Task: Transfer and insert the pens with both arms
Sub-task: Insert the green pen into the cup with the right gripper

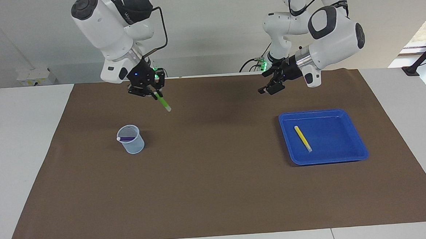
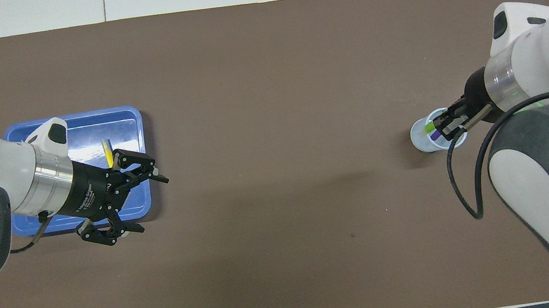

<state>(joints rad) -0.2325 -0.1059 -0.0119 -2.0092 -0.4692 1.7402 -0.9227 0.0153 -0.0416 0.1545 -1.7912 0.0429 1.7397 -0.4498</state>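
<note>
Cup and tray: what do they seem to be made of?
The cup looks like thin, translucent pale-blue plastic: the purple pen inside shows dimly through its wall. The tray looks like glossy moulded blue plastic, going by its rounded corners, raised rim and light sheen on the floor around the yellow pen. Neither can be confirmed by sight alone.

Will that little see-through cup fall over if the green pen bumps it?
Probably it could. The small clear plastic cup looks thin and light, and holds only a purple pen, so little weighs it down. It looks taller than it is wide, so a sideways knock from the green marker pen in the right claw might tip or slide it.
</note>
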